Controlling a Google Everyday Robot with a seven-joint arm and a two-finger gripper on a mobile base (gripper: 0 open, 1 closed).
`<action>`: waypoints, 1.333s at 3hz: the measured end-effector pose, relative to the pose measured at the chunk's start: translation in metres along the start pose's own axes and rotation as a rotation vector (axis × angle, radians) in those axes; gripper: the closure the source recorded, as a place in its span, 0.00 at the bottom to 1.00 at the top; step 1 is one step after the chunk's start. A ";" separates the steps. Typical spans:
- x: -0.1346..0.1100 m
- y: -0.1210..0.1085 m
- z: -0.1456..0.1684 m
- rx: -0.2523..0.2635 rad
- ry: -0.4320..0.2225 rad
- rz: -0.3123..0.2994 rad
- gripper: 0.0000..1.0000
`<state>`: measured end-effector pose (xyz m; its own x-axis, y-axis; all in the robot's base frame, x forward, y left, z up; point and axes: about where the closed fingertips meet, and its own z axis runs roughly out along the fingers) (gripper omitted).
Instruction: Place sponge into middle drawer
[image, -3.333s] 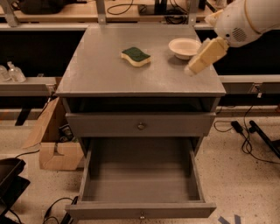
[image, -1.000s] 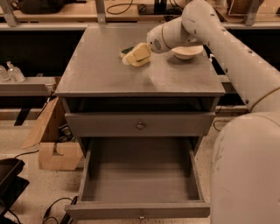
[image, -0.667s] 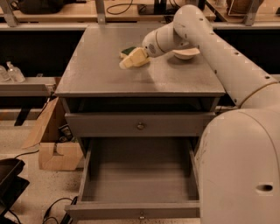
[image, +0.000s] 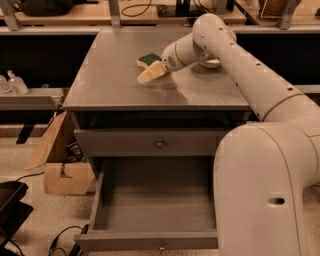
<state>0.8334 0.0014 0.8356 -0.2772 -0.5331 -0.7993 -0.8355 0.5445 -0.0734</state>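
the gripper (image: 150, 74) is low over the grey cabinet top (image: 107, 80), a little in front of the middle of it and near the right half. it points to the left and downward, and its pale tip looks to be at the surface or just above it. from this side it shows as one cream wedge, so i cannot tell if it is open or closed, and i cannot tell if it grips anything.

the sponge (image: 146, 60) lies on the cabinet top just behind the gripper, toward the back edge. only its dark green face and a thin yellow edge are visible, because the gripper covers the near side of it. the two seem to touch, but the view does not make this sure.

the white arm (image: 240, 70) comes from the lower right and crosses over the right part of the top. behind it a cream bowl (image: 212, 63) is partly hidden.

the middle drawer (image: 150, 241) is pulled out wide below, well apart from the sponge. the upper drawer front (image: 130, 142) with its small knob is closed. a cardboard box (image: 62, 170) stands on the floor at the left of the cabinet.
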 end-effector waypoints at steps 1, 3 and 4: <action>0.007 -0.005 0.007 -0.001 0.023 0.011 0.38; -0.014 -0.005 -0.012 -0.029 -0.024 -0.025 0.84; -0.038 0.007 -0.053 -0.066 -0.077 -0.093 1.00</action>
<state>0.8130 -0.0085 0.8973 -0.1615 -0.5266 -0.8346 -0.8859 0.4500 -0.1125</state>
